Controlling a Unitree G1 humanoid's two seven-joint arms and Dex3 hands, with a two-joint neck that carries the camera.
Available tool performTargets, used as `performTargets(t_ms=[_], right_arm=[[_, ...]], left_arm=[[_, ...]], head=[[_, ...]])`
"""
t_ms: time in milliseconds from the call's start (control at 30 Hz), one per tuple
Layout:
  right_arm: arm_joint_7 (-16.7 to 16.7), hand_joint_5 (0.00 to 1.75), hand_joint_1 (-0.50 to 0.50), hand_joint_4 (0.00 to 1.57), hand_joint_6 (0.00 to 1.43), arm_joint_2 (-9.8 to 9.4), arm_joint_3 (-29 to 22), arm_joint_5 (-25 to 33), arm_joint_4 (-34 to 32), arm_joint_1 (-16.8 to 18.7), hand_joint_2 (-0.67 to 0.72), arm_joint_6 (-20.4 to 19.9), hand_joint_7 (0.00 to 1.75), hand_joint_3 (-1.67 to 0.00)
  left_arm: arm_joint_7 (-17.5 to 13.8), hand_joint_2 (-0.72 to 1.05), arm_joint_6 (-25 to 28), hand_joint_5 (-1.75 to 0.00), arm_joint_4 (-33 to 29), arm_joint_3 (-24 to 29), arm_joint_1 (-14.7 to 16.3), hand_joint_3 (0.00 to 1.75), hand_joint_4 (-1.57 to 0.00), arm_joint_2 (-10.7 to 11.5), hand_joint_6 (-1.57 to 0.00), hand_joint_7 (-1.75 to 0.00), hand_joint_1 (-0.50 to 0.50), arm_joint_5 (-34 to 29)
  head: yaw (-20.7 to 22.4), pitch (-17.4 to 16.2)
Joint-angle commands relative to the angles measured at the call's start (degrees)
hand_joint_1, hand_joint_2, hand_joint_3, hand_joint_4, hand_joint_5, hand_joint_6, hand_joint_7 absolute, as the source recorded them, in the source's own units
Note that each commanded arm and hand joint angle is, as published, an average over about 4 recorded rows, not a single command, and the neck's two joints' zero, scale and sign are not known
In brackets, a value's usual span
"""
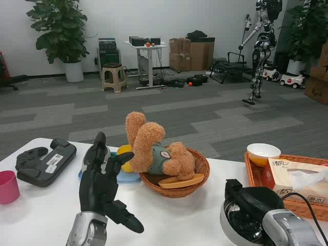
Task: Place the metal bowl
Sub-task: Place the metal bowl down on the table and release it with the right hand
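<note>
Metal bowl (231, 225), one, is gripped by the right hand (251, 205); the left hand (102, 179) is spread, empty.

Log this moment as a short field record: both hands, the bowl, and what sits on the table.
left hand: left hand raised over the table, fingers spread, holding nothing
right hand: right hand at the lower right, gripping the metal bowl
bowl state: held at the table's near edge, partly cut off by the frame
centre: wicker basket with a teddy bear lying in it
left side: pink cup, black controller
right side: tray holding a tissue box and a white bowl
</note>
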Motion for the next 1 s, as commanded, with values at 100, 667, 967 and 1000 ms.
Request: performTargets(t_ms=[100,667,967,1000], right_arm=[[-0.3,0.78,-0.12,0.97,0.0,0.55,-1.4,2.7,0.1,-0.8,-0.22,-0.6,1.47,-1.51],[-0.3,0.78,-0.12,0.96,0.0,0.55,-1.3,2.9,0.2,-0.8,-0.22,-0.7,1.47,-1.49],[-0.4,0.78,-0.12,0.91,0.0,0.57,-0.1,1.4,2.2,-1.1,-0.22,-1.0,1.47,-1.51],[-0.4,0.78,-0.11,0.91,0.0,0.59,0.2,1.1,2.6,-1.4,-0.22,-1.0,1.47,-1.51]], left_arm=[[0.0,-0.19,-0.3,-1.23,0.1,0.0,0.8,0.0,-1.05,0.3,0.0,-0.07,-0.46,-0.2],[0.0,-0.19,-0.3,-1.23,0.1,0.0,0.8,0.0,-1.05,0.3,0.0,-0.07,-0.46,-0.2],[0.0,-0.19,-0.3,-1.23,0.1,-0.1,0.8,0.0,-1.05,0.3,0.0,-0.07,-0.46,-0.2],[0.0,-0.19,-0.3,-1.23,0.1,-0.1,0.8,0.0,-1.05,0.3,0.0,-0.07,-0.46,-0.2]], head=[[-0.1,-0.5],[-0.3,-0.7],[-2.2,-1.6],[-2.6,-1.8]])
